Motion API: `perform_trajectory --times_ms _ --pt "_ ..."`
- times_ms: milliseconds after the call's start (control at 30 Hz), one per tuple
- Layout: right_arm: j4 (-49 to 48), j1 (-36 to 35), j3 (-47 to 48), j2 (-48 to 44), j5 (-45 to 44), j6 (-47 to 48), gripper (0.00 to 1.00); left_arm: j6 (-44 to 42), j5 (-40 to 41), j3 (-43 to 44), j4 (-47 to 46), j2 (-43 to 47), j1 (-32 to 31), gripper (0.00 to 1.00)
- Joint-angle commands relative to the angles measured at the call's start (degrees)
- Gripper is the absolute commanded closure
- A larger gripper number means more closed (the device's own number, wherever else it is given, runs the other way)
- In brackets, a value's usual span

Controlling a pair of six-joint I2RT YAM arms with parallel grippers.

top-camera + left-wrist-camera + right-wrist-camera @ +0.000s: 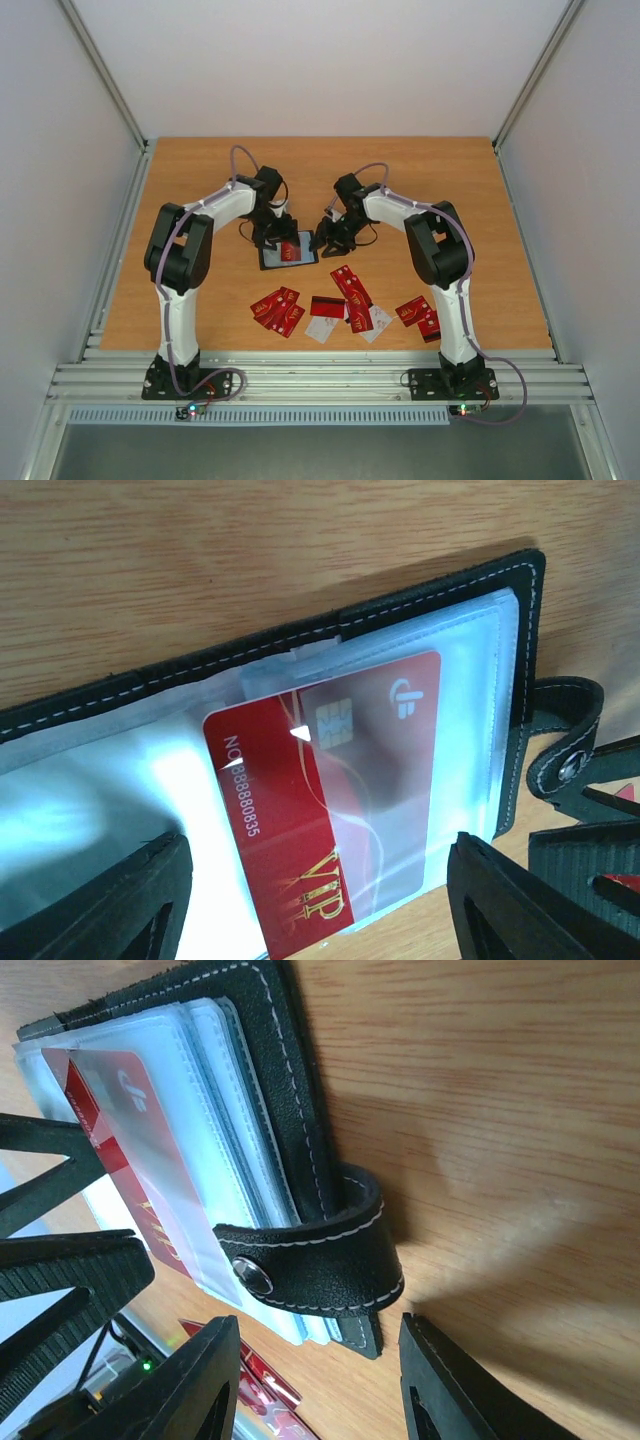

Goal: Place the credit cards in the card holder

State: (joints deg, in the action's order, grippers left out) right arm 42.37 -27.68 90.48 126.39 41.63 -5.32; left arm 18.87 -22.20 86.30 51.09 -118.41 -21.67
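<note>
The black card holder [268,262] lies open on the table between both arms, clear pockets up [300,630]. A red VIP credit card [300,810] sits partly slid into a clear pocket, its lower left half still sticking out. My left gripper [315,910] hangs over it, open, one finger on each side of the card and apart from it. My right gripper [320,1380] is open just beside the holder's snap tab [320,1260], gripping nothing. Several more credit cards, red [278,310] and white [320,330], lie loose nearer the bases.
Loose cards spread in clusters along the near part of the table: [352,285], [328,307], [415,310]. Grey walls enclose the wooden table [200,180] on three sides. A metal rail runs along the near edge by the arm bases.
</note>
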Motion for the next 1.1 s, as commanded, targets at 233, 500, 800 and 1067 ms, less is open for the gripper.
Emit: perform_trajectory --times_ms 233,500,800,1067 --pt "-0.1 -2.1 3.0 3.4 0.4 -1.4 0.57 2.2 -1.1 0.2 -0.7 0.8 0.0 0.38" --pt "-1.3 -2.4 3.2 4.0 0.4 -3.0 0.57 4.4 -3.5 2.3 -0.5 -1.2 -0.6 0.43" --pt "-2.0 -2.9 4.0 4.5 0.6 -3.9 0.57 8.6 -6.3 2.0 -1.0 -1.9 -0.8 0.44" --pt "-1.8 -2.9 4.4 4.6 0.7 -3.9 0.57 10.2 -7.0 1.6 -1.6 -2.3 -0.7 0.44"
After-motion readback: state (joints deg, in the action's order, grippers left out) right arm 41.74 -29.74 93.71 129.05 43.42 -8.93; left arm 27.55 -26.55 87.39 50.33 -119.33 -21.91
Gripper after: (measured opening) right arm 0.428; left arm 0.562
